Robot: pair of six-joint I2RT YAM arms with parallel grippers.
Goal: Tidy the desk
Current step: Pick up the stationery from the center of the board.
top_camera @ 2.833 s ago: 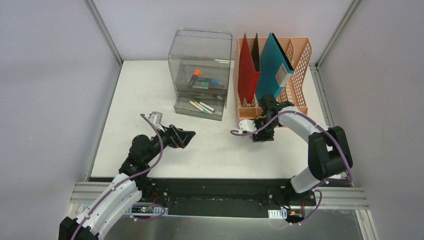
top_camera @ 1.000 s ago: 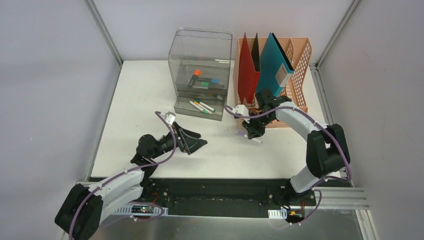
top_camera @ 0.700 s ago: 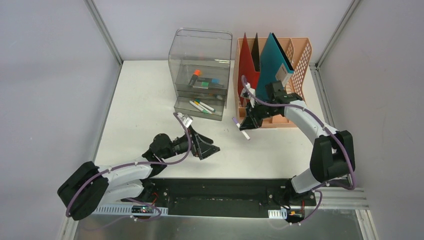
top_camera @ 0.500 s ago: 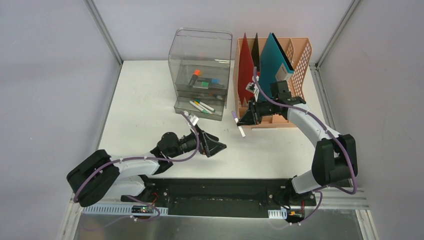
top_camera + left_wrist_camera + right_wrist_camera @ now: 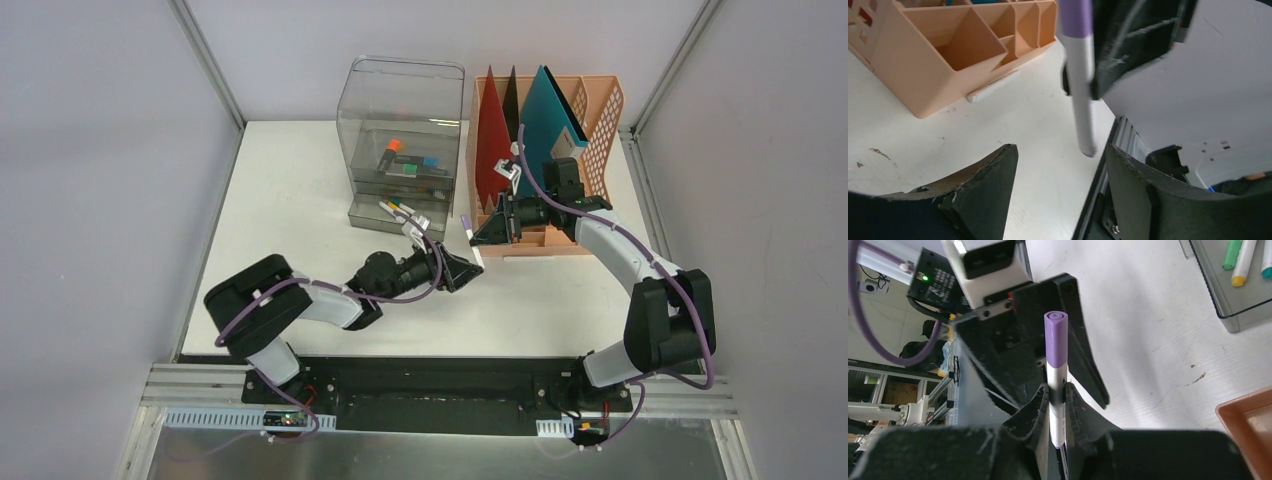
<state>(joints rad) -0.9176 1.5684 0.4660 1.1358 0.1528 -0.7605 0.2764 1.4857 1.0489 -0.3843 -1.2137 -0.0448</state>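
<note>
A white marker with a purple cap (image 5: pixel 475 243) hangs above the white desk (image 5: pixel 290 200), in front of the peach file rack (image 5: pixel 600 110). My right gripper (image 5: pixel 490 228) is shut on its barrel (image 5: pixel 1055 345), cap pointing away from the wrist. The left gripper (image 5: pixel 468 272) reaches in from the left, just under the marker. In the left wrist view the marker's tail end (image 5: pixel 1080 100) hangs at the level of the fingertips, close to the right one and touching neither. The left gripper (image 5: pixel 1060 150) stands open.
A clear plastic drawer box (image 5: pixel 400 130) stands at the back middle, its lowest drawer pulled out with several markers (image 5: pixel 1243 270) in it. The file rack holds a red and a teal folder (image 5: pixel 545 120). Its low front compartments (image 5: pixel 948 45) sit just behind both grippers.
The right gripper lifted the marker off the desk and turned it towards the left. The left arm stretched right to meet it, and its jaws narrowed somewhat.
</note>
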